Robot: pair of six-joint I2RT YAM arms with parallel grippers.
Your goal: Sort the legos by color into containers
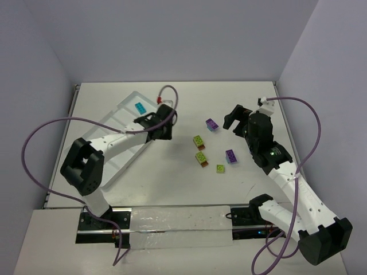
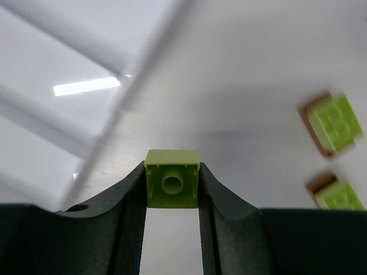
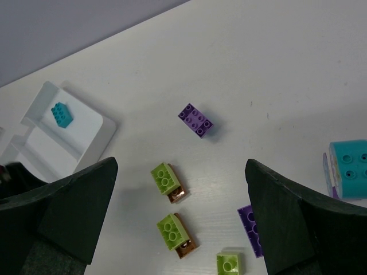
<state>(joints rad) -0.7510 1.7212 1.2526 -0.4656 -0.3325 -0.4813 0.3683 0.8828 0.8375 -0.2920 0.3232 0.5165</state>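
Observation:
My left gripper (image 1: 163, 123) is shut on a small square lime green lego (image 2: 172, 179) and holds it beside the right edge of the white tray (image 1: 114, 123). One teal lego (image 1: 139, 107) lies in the tray's far compartment. Loose on the table are a purple lego (image 1: 212, 124), two lime-on-orange stacks (image 1: 199, 141) (image 1: 202, 157), a small lime lego (image 1: 220, 168) and another purple lego (image 1: 231, 156). My right gripper (image 1: 238, 117) is open and empty above them. In the right wrist view a teal lego (image 3: 350, 169) shows at the right edge.
The tray's low dividing walls (image 2: 86, 86) run across the left of the left wrist view. Grey walls enclose the table on three sides. A purple cable (image 1: 34, 149) loops out left of the left arm.

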